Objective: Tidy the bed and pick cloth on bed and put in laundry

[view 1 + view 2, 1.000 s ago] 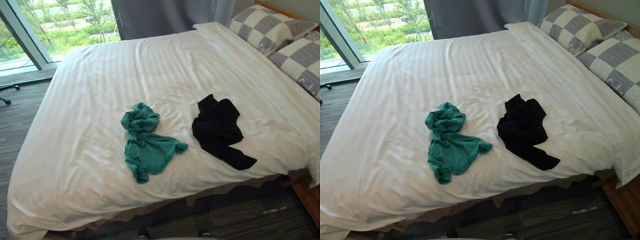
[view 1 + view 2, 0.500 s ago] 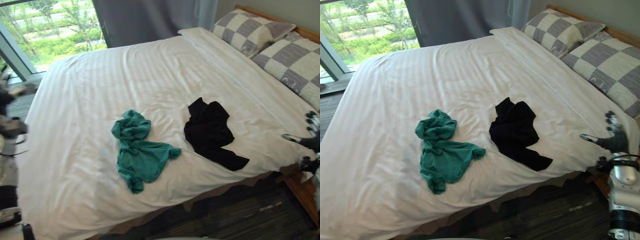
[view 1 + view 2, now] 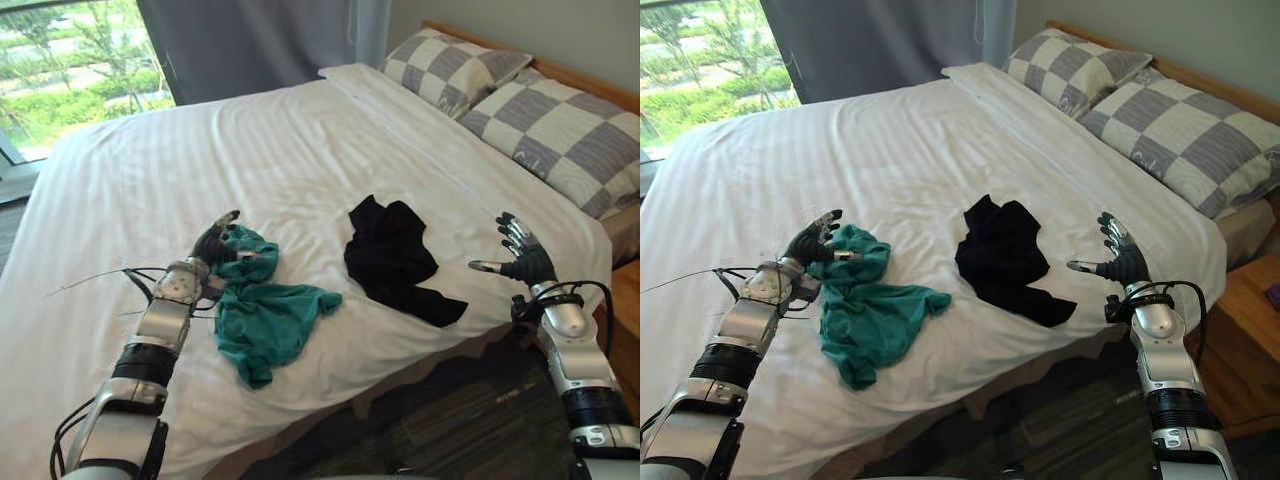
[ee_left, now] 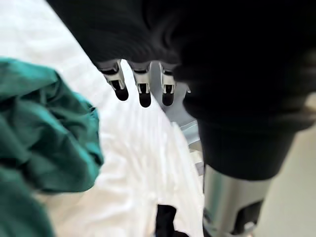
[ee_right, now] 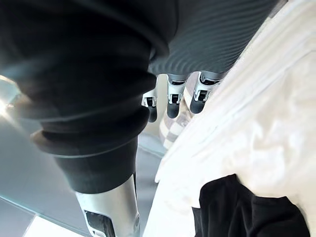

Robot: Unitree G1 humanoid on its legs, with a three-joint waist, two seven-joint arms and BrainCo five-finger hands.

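Observation:
A crumpled teal cloth (image 3: 265, 315) lies on the white bed (image 3: 300, 140) near its front edge. A black cloth (image 3: 395, 255) lies to its right. My left hand (image 3: 215, 243) hovers open at the teal cloth's upper left corner, fingers straight; that cloth (image 4: 34, 128) shows close beside the fingers (image 4: 140, 91) in the left wrist view. My right hand (image 3: 522, 258) is raised open over the bed's right front corner, apart from the black cloth (image 5: 247, 212). Neither hand holds anything.
Two grey and white checked pillows (image 3: 545, 130) lie at the bed's head on the right. A wooden nightstand (image 3: 1250, 330) stands at the right beside the bed. A window and a grey curtain (image 3: 250, 40) are beyond the far side. Dark floor (image 3: 440, 430) lies in front.
The camera has shifted, so the whole scene sits differently. Both arms have come up into view: the left hand reached the teal cloth, the right hand rose by the bed's right corner.

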